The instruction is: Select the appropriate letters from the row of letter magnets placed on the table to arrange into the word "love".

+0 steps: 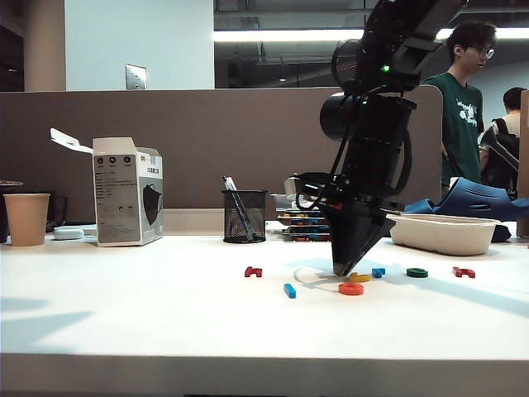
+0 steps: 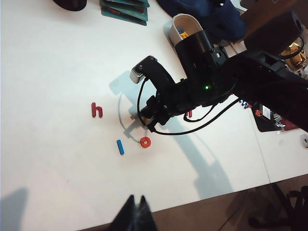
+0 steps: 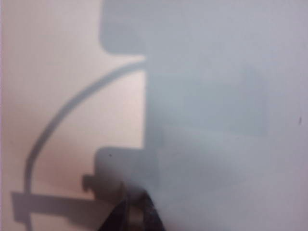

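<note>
Here, in the exterior view, the right gripper [image 1: 342,269] points straight down with its tips on the table [image 1: 165,314], among the row of letter magnets. The yellow V [image 1: 359,277] lies just beside the tips, partly hidden by them, and whether the tips grasp it cannot be told from this side. The orange ring [image 1: 350,289] lies just in front of the gripper, nearer the camera. The blue bar [image 1: 289,290] is a little farther to the gripper's left in this view, and a dark red letter [image 1: 253,271] is beyond that. On the other side of the gripper come the squarish light blue letter [image 1: 378,271], the green letter [image 1: 417,272] and a second dark red letter [image 1: 463,271]. Well behind stand a paper cup [image 1: 26,218], a white carton [image 1: 126,201], a mesh pen holder [image 1: 245,215] and a white tray [image 1: 442,232].

From the left wrist view, the left gripper [image 2: 135,209] hangs well apart from the letters, its two dark fingertips drawn together with nothing between them. The right gripper [image 2: 150,124] is down on the table with a scrap of yellow showing at its tips. The orange ring [image 2: 145,142] sits just beside it, the blue bar [image 2: 120,147] next to the ring, and the dark red letter [image 2: 96,110] farther out.

The right wrist view is blurred: the right gripper [image 3: 132,211] shows narrow, nearly closed tips close against the table [image 3: 72,48]; what lies between them cannot be made out.
</note>
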Robot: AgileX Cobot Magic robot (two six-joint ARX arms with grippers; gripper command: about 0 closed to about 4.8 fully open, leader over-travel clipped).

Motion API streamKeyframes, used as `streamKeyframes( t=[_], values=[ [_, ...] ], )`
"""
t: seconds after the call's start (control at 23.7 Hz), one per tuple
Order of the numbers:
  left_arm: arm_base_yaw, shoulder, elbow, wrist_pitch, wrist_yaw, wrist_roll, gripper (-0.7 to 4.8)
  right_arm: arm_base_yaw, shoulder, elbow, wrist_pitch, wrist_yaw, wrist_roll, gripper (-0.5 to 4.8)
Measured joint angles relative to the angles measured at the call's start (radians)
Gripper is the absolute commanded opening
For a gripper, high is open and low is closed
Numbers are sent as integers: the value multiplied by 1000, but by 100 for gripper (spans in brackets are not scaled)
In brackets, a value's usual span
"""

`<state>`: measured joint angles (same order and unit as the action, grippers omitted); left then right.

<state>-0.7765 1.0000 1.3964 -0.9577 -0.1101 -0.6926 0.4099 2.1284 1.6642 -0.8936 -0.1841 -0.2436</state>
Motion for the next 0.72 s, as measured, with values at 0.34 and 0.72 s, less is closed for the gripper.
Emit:
streamKeyframes(
  t=[0.34, 0.72],
  values=[
    [0, 0, 0, 0, 0, 0, -5, 3, -2, 1, -9, 0, 3, 58],
    [0, 0, 0, 0, 0, 0, -5, 3, -5, 1, -50, 1, 4, 58]
  ],
)
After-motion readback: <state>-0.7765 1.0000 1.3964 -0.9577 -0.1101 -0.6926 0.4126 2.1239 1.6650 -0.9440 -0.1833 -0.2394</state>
